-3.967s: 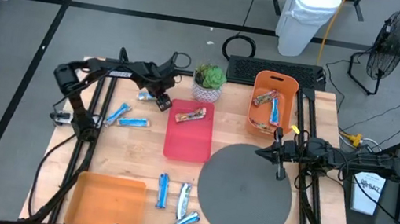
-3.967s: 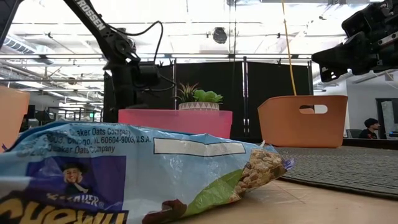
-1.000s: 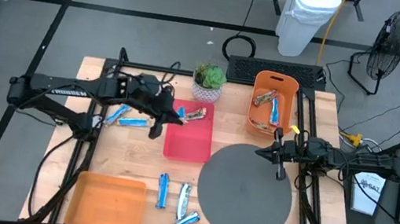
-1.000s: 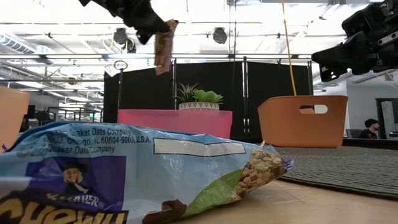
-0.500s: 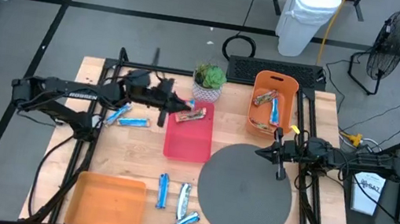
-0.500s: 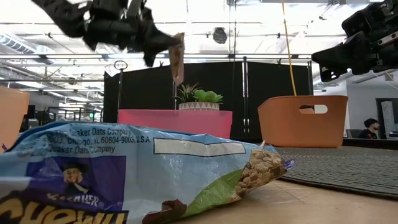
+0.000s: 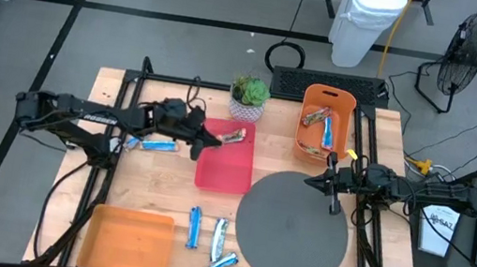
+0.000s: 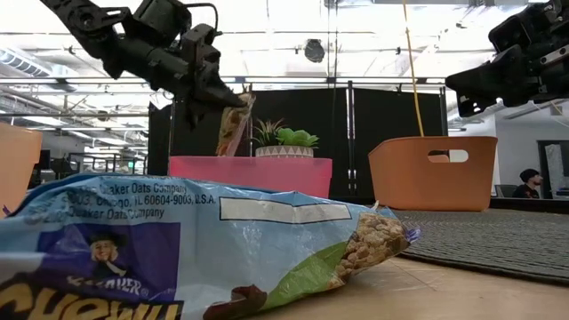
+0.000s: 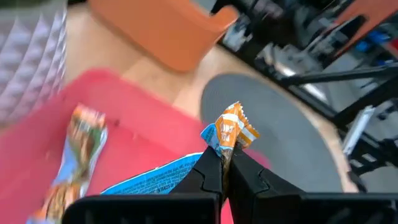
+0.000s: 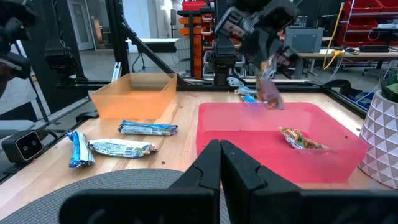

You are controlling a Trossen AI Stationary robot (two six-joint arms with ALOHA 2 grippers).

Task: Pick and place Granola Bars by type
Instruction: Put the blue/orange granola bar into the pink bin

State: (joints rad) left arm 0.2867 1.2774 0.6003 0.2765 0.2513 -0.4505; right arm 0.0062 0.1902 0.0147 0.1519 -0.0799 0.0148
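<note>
My left gripper (image 7: 203,138) is shut on one granola bar (image 8: 233,126), a brown one with a blue-and-white side, above the left part of the red tray (image 7: 224,177). Another brown bar (image 7: 230,136) lies flat in that tray near its far edge. Blue-and-white bars lie on the wood, two beside the left arm (image 7: 159,145) and three near the front (image 7: 194,227). My right gripper (image 7: 314,181) is shut on nothing at the far right rim of the grey round mat (image 7: 292,232). My left gripper pinches the bar between its two fingers just below its crimped orange-and-blue end (image 9: 231,130), which sticks out past the fingertips (image 9: 211,168). The fingers come from the table's left, slanting a little down. The bar hangs tilted below them (image 10: 271,90), clear of the tray.
An orange bin (image 7: 326,118) with bars inside stands at the far right, and a potted plant (image 7: 248,99) stands just beyond the red tray. A flat orange tray (image 7: 127,242) sits at the near left. One bar (image 8: 178,253) fills the foreground of the low view.
My left gripper has risen and moved in over the red tray and rolled its wrist, staying shut on the bar. The bar has come up from the table to above the tray, and now hangs slanted rather than straight down.
</note>
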